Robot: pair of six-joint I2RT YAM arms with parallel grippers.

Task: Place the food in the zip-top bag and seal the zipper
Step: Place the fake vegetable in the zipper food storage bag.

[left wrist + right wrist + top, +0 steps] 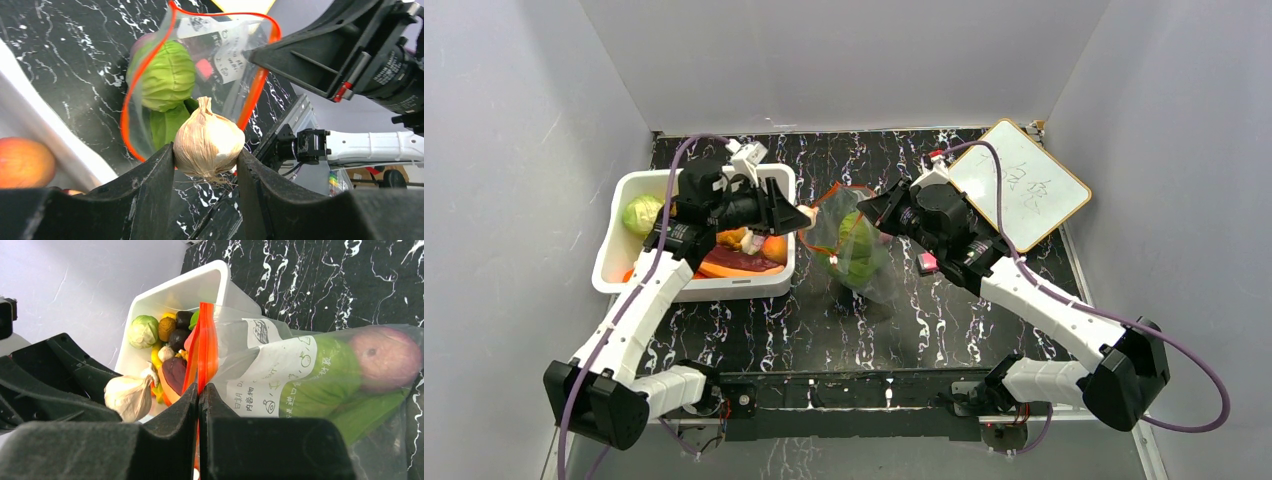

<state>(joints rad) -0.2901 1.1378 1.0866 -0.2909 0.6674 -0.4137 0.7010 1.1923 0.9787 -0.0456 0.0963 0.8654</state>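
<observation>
My left gripper (206, 150) is shut on a pale garlic bulb (207, 140), held just in front of the open mouth of the clear zip-top bag (215, 50). In the top view the left gripper (804, 213) is at the bag's left rim. My right gripper (199, 390) is shut on the bag's red-orange zipper strip (206, 347) and holds the mouth up; it is at the bag's right rim in the top view (871, 213). Inside the bag lie a green cabbage (167, 75), a green leafy piece (325, 385) and a reddish round fruit (385, 357).
A white bin (624, 190) at the left holds more food: a cabbage (641, 214), an orange peach (774, 247), an eggplant (739, 264). A small pink block (928, 263) lies right of the bag. A whiteboard (1024, 180) lies at the back right.
</observation>
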